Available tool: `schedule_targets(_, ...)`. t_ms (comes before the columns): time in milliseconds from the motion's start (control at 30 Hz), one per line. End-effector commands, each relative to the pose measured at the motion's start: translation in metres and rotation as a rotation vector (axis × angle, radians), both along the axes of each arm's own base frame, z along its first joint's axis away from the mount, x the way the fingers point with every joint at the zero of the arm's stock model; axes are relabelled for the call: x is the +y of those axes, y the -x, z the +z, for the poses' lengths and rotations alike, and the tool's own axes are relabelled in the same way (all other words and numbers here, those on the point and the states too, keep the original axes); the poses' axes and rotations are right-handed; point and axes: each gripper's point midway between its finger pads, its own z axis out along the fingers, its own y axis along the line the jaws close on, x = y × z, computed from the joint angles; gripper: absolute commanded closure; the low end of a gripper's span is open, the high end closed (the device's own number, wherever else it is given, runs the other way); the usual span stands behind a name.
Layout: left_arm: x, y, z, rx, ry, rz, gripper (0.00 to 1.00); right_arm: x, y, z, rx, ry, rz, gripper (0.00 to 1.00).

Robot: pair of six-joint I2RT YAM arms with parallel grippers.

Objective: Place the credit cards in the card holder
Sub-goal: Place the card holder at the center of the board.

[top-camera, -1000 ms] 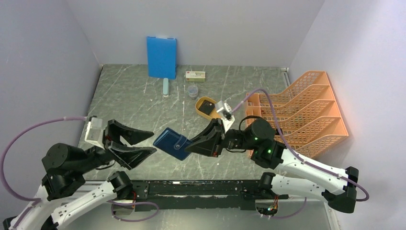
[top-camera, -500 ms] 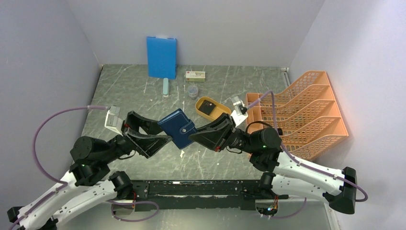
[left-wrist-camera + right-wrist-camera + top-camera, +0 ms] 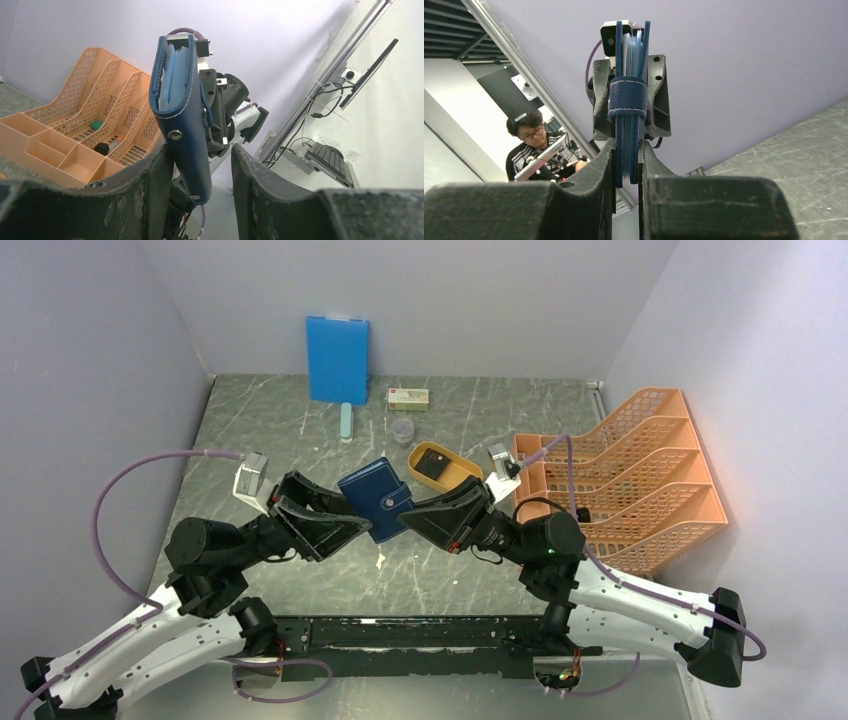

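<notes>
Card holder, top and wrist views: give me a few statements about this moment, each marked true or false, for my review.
1. The small dark navy folding card holder is held off the table, pinched in the right tool. True.
2. The card holder is spread open. False: it is folded shut, with its clasp strap across the edge.
3. The left tool is clamped tight on it. False: its fingers flank the holder, with a gap on one side.
4. The yellow-orange oval tray holds a dark item. True.
5. The bright blue flat board lies mid-table. False: it stands against the back wall.
</notes>
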Motion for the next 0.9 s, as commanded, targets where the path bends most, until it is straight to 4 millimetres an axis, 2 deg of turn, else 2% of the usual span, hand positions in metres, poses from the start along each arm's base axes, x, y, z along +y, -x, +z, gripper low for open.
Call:
schedule_targets(0,-0.004,0.005,0.005,-0.007,0.03,-0.041,0.52,-0.012,0.0,0.022,-0.01,-0.093,-0.025,1.0)
schedule_targets(233,-0.018,0.003,-0.001,0.045,-0.031,-0.09,0.53,-0.01,-0.003,0.018,0.005,-0.089,-0.036,1.0)
schedule_targets(300,-0.02,0.001,-0.003,0.059,-0.038,-0.089,0.57,-0.009,-0.003,0.017,0.004,-0.085,-0.034,1.0)
schedule_targets(400,-0.019,-0.004,-0.004,0.075,-0.049,-0.064,0.6,-0.007,-0.003,0.014,0.007,-0.073,-0.035,1.0)
schedule_targets(667,-0.014,-0.005,0.004,0.065,-0.006,-0.042,0.6,-0.004,-0.002,0.011,0.016,-0.075,-0.028,1.0)
schedule_targets(700,-0.013,-0.005,0.004,0.062,-0.002,-0.041,0.62,-0.003,-0.001,0.011,0.015,-0.074,-0.025,1.0)
schedule_targets(867,-0.014,-0.006,0.002,0.061,-0.012,-0.033,0.84,-0.002,-0.001,0.009,0.018,-0.069,-0.027,1.0)
